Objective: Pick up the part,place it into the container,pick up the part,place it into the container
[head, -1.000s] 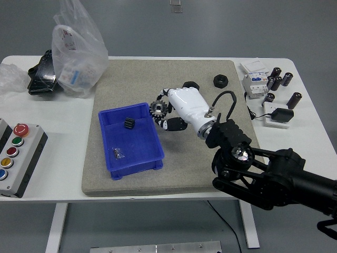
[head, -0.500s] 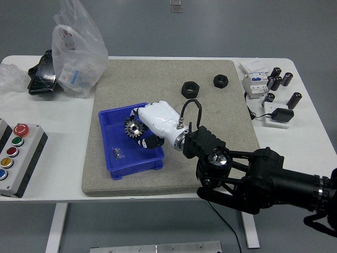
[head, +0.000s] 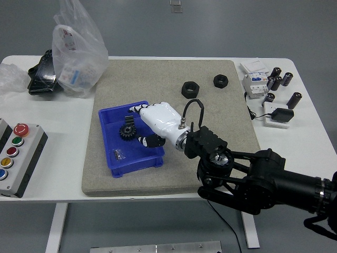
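A black toothed gear (head: 125, 132) lies inside the blue bin (head: 109, 141) on the grey mat (head: 158, 79), next to a small black part (head: 128, 120). My right hand (head: 139, 125), white with black fingertips, hovers over the bin's right side. Its fingers are spread, hold nothing, and stand just right of the gear. Two black hex nuts (head: 189, 88) (head: 220, 80) lie on the mat behind the hand. The left arm is out of view.
A small metal piece (head: 119, 154) lies in the bin's front. A plastic bag (head: 78, 52) and a black object (head: 42, 74) sit at the back left. A button box (head: 13, 158) is at the left edge. Electrical parts and cylinders (head: 268, 87) sit at the right.
My right hand carried the gear left from the mat to over the bin and let it go. The gear now lies in the bin, apart from the fingers.
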`<state>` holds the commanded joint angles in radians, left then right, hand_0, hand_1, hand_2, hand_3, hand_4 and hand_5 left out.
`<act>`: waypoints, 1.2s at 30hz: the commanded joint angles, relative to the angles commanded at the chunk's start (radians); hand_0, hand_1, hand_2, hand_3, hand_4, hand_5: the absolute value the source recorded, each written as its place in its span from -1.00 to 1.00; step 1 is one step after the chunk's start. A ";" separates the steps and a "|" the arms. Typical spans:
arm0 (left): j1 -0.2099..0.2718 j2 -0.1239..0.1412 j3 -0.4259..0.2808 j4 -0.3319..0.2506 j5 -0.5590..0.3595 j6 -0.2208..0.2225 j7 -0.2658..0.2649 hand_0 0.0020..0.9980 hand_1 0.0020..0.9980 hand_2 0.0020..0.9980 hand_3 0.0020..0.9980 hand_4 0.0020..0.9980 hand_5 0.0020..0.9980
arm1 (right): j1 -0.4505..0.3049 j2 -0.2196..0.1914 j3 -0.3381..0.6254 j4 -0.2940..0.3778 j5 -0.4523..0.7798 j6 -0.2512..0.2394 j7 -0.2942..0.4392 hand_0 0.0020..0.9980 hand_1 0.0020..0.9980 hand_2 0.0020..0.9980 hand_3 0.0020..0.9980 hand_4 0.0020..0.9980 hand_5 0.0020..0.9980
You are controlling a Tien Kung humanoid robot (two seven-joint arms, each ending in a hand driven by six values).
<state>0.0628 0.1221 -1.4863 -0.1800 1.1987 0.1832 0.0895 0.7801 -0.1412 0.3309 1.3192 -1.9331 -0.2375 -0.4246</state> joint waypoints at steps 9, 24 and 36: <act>0.005 -0.001 -0.007 0.000 0.003 0.000 -0.002 0.24 0.28 0.21 0.25 0.43 -0.50 | -0.144 -0.091 0.245 0.093 0.110 -0.107 0.089 0.02 0.25 0.56 0.56 0.36 -0.50; 0.000 -0.002 -0.009 0.000 0.005 -0.003 -0.009 0.24 0.28 0.21 0.25 0.43 -0.50 | -0.489 -0.107 0.691 0.068 0.357 -0.221 0.361 0.18 0.34 0.51 0.50 0.40 -0.50; 0.002 0.002 -0.001 0.000 0.002 -0.007 -0.017 0.24 0.28 0.21 0.26 0.43 -0.50 | -0.640 -0.089 0.828 0.006 0.799 -0.126 0.667 0.26 0.36 0.45 0.43 0.42 -0.49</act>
<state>0.0650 0.1241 -1.4872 -0.1800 1.2002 0.1765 0.0724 0.1402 -0.2301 1.1587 1.3251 -1.1340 -0.3639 0.2420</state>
